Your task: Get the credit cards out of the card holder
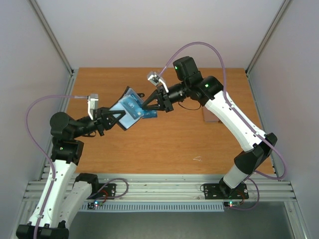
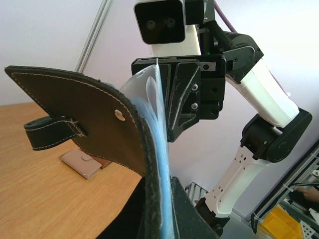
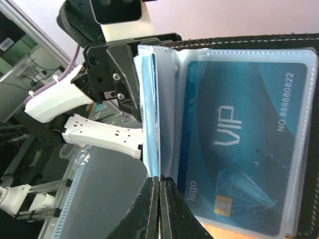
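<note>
Two arms are meeting mid-air over the surface [image 1: 164,149] in the top view. My left pincer [image 1: 121,116] is clamping the card holder [image 1: 128,110] and holding it splayed open above the wood. The right pincer [image 1: 146,106] is clenched at its far edge, and a blue card [image 1: 151,114] is lying on the table below. Risk I'm watching: if the right arm is pulling off-axis, the holder is going to twist out of the left grip and drop. A brown wallet piece [image 1: 211,116] is lying half hidden under the right arm.

Left wrist: the left pincer is biting the holder's lower part, and the black flap with its loop [image 2: 44,133] is bowing away to the left. I'm reading that bend as strain. The contact itself is being cut off at the frame bottom, so I'm not judging grip depth. I'm also not able to count the cards in the pale sleeves from here.

Right wrist: the jaws are squeezing fully together on a thin blue edge. I'm not able to tell whether that's bare card or card plus plastic sleeve. If it's sleeve, a pull is going to drag the insert, not the card. The VIP card [image 3: 239,144] is sitting fully pocketed. Black and dark red cards aren't showing anywhere.
</note>
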`<state>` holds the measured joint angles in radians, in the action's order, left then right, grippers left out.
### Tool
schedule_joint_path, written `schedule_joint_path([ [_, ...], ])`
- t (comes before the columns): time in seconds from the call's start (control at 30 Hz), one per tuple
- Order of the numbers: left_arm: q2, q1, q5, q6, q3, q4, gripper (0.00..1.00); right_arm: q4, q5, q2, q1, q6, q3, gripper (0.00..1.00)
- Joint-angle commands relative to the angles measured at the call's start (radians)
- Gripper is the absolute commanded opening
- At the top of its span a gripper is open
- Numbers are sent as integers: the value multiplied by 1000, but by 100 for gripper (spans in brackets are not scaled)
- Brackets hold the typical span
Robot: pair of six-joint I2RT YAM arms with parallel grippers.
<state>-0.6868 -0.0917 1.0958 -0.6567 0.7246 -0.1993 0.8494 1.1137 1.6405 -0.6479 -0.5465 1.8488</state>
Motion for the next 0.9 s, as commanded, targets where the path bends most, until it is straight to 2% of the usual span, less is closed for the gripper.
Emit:
schedule_joint_path([
  [0.0,5,3,12,22,12,-25,0,37,-81,-17,31,-36,12,1],
  [0.17,14,3,-11,65,4,52,0,64,-136,-33,70,-60,5,1],
  [0.33,25,3,-78,182,7,234,0,91,-190,-47,116,-98,-15,1],
  [0.53,48,11,-371,312,-18,500,0,132,-287,-39,181,-163,-28,1],
  [0.7,60,36,-551,301,-66,555,0,241,-395,53,181,-310,47,1],
  [0.87,69,63,-629,279,-94,581,0,436,-475,252,177,-544,189,1],
])
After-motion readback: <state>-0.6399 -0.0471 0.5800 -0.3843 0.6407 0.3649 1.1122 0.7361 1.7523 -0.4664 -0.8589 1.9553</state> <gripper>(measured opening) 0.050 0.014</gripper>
